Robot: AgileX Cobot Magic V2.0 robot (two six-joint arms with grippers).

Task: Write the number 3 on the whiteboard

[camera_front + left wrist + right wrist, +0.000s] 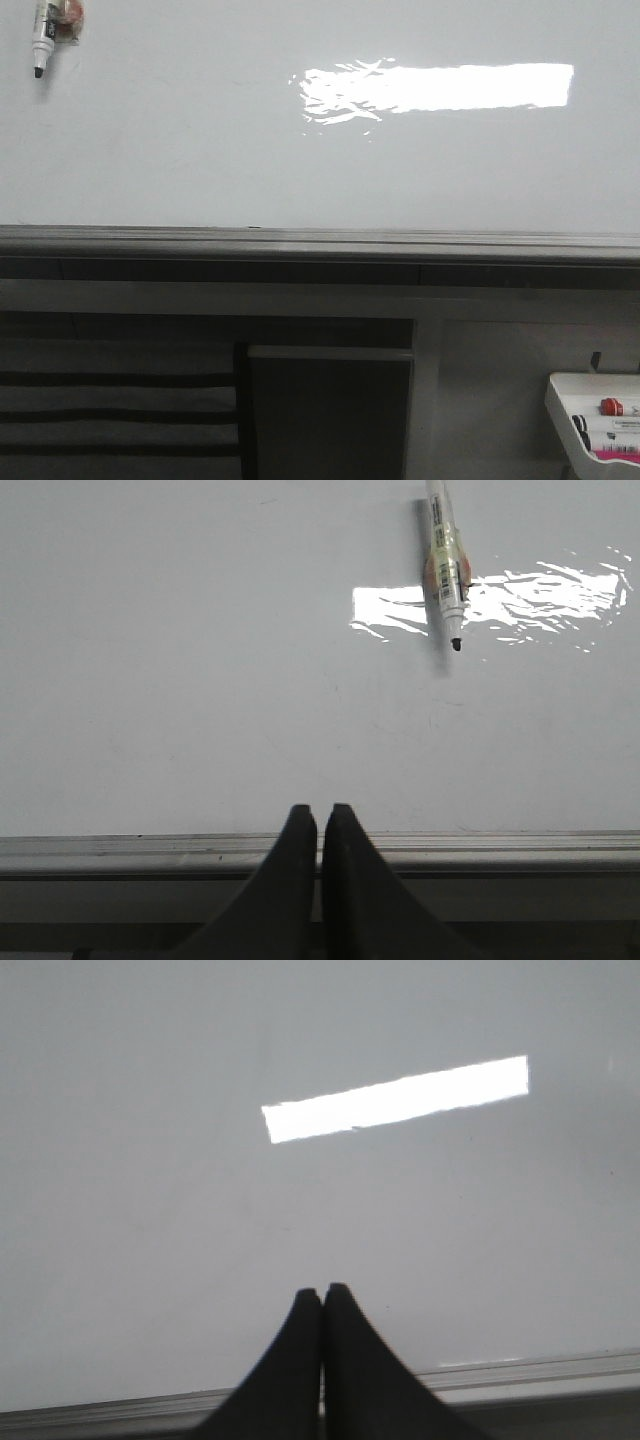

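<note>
The whiteboard fills the front view, glossy white with a bright rectangular reflection and a grey bottom rail. No number 3 shows on it in any view. A black-tipped marker hangs on the board at the top left, tip down; it also shows in the left wrist view. My left gripper is shut and empty, in front of the bottom rail. My right gripper is shut and empty, facing the board low down. Neither gripper shows in the front view.
A small white tray with markers, one red-capped, sits at the lower right below the board. Under the rail are a dark frame and striped panels.
</note>
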